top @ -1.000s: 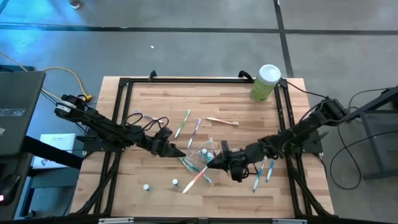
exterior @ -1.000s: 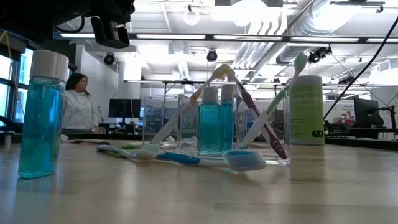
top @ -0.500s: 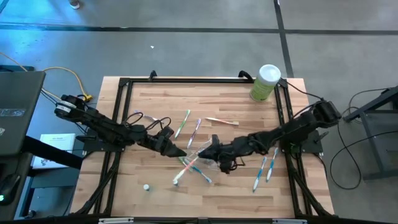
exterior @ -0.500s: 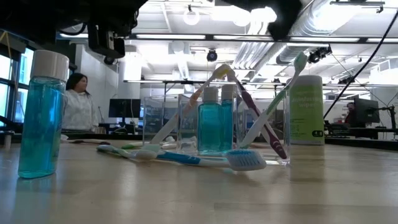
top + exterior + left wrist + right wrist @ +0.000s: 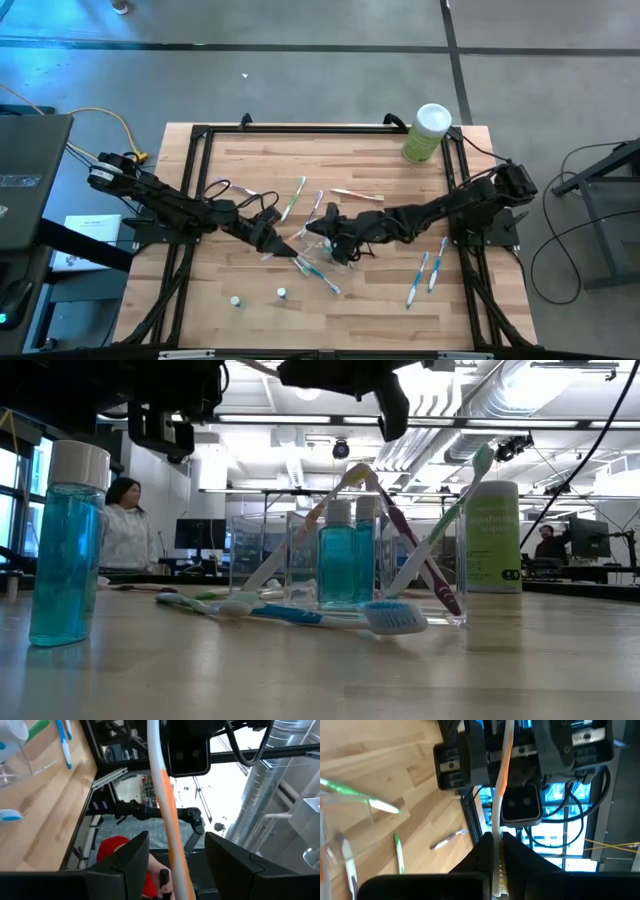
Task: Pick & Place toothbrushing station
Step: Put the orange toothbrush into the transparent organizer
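High view puts my two hands nose to nose mid-surface (image 5: pixel 250 150). My right hand (image 5: pixel 498 851) pinches a white-and-orange toothbrush (image 5: pixel 502 765) by one end, its shaft running between the spread fingers of my left hand (image 5: pixel 172 865), which grips nothing. Just beside them, the clear plastic cup (image 5: pixel 345 575) holds slanting green and pink brushes and teal bottles; loose brushes lie scattered around it.

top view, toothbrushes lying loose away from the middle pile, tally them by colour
green toothbrush: 1
pink toothbrush: 1
tan toothbrush: 1
blue toothbrushes: 2
total: 5
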